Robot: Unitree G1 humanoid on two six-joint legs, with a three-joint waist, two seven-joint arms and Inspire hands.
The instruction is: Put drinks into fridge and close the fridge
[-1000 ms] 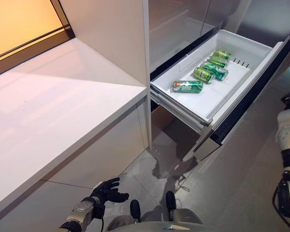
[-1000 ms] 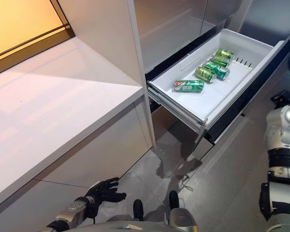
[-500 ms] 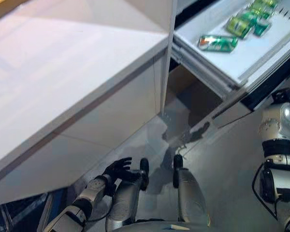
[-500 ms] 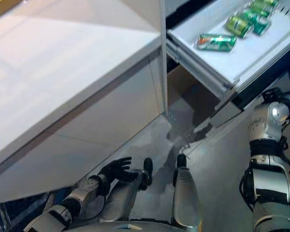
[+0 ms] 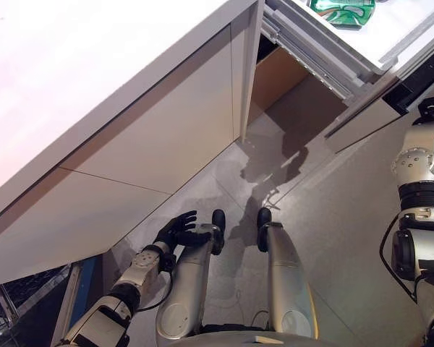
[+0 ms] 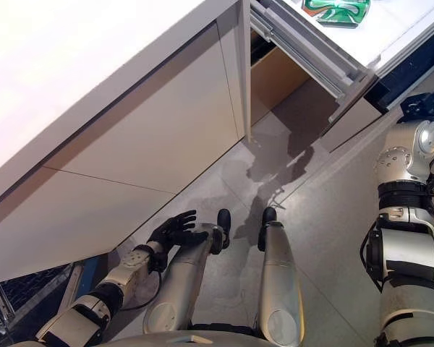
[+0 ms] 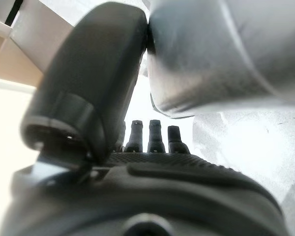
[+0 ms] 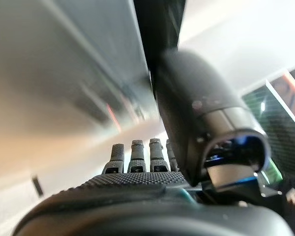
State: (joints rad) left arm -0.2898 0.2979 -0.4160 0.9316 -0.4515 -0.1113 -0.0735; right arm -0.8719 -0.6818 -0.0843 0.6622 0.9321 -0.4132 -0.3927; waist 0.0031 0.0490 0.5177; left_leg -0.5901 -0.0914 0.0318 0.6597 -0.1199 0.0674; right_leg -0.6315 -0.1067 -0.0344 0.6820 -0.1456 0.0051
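You see one green drink can (image 5: 343, 12) lying on its side in the white fridge drawer (image 5: 390, 29). The drawer stands pulled open.

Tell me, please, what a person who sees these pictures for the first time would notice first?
Probably the pulled-out white fridge drawer at the upper right, with a green can lying in it at the picture's edge. Next, the long white counter across the left. Low down, the left hand hangs open above the grey floor, holding nothing.
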